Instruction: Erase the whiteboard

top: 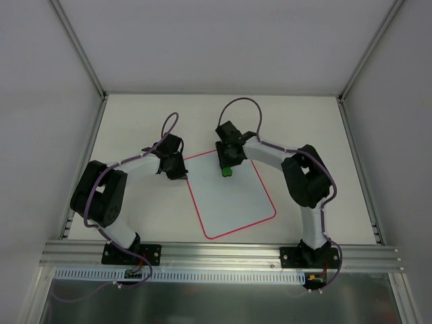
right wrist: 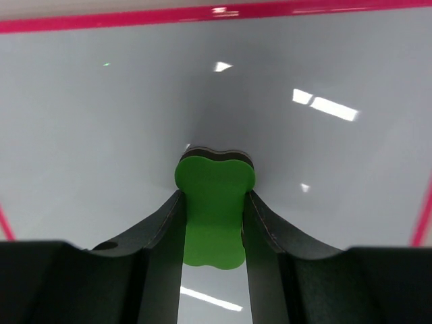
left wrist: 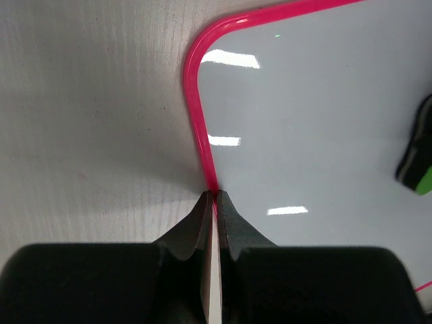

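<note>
The whiteboard lies flat on the table, white with a thin pink rim, and no pen lines show on it. My left gripper is shut, its tips meeting right on the board's left rim near the far-left corner. My right gripper is shut on a small green block with a dark underside. The block rests on the whiteboard surface near the board's far edge. It also shows at the right edge of the left wrist view as the green block.
The white table is walled by white panels with metal posts at the back corners. An aluminium rail runs along the near edge and carries both arm bases. Purple cables loop above each wrist.
</note>
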Tool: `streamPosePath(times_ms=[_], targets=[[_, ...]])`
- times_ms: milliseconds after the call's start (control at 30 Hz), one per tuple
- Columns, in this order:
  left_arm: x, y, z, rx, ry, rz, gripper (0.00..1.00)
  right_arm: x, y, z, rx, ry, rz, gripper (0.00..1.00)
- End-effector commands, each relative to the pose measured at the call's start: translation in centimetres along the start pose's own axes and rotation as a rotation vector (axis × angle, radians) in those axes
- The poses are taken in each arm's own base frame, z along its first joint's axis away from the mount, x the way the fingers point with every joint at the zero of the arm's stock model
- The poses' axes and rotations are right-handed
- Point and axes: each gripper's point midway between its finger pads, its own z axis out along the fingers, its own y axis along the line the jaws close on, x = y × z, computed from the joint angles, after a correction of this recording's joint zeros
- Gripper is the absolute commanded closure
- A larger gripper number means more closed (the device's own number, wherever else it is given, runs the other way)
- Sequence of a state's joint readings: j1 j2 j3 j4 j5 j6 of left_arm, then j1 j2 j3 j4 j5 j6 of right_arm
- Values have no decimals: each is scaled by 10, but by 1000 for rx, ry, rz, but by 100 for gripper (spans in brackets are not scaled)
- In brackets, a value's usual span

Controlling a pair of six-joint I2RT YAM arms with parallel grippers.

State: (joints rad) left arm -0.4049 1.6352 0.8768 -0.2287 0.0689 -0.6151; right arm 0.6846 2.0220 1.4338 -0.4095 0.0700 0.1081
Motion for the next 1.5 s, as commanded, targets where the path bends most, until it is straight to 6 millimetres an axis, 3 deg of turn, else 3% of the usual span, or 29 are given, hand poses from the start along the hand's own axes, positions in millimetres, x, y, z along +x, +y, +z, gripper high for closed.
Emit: streamPosePath(times_ms=[0, 100, 200, 367, 567, 733, 833, 1033, 1133, 1200, 1233, 1300, 1333, 1433, 1467], targets=[[38, 26, -1, -106, 137, 12, 100, 53, 43, 10, -85, 176, -78, 100], [35, 25, -1, -103, 131, 12, 100, 50, 44, 8, -73, 160, -85, 100], [33, 24, -2, -99, 126, 9, 100, 39, 19, 7, -12, 134, -56, 100], [30, 23, -4, -96, 117, 7, 100, 26, -65, -6, 111, 103, 113, 100], [29, 24, -5, -97, 110, 6, 100, 0, -139, -54, 225, -30, 231, 100], [26, 22, -6, -92, 105, 5, 100, -1, -217, -57, 331, -39, 455, 100], [24, 20, -8, -85, 96, 4, 100, 8, -251, -50, 384, -15, 554, 97], [18, 15, -13, -70, 71, 6, 100, 16, -270, -40, 396, 14, 616, 89], [14, 13, -16, -64, 59, 5, 99, 17, -269, -39, 390, 18, 617, 78], [13, 11, -18, -58, 52, 9, 89, 17, -268, -42, 385, 13, 614, 69], [10, 9, -22, -51, 40, 11, 78, 16, -267, -45, 384, 6, 613, 66], [5, 6, -27, -43, 19, 16, 69, 11, -266, -56, 380, -24, 605, 53], [-1, 3, -33, -35, 0, 20, 60, 8, -266, -61, 380, -39, 600, 41], [-17, -7, -47, -12, -51, 38, 43, -2, -265, -82, 377, -96, 589, 24], [-19, -9, -52, -12, -57, 41, 33, -5, -264, -88, 374, -111, 586, 16]])
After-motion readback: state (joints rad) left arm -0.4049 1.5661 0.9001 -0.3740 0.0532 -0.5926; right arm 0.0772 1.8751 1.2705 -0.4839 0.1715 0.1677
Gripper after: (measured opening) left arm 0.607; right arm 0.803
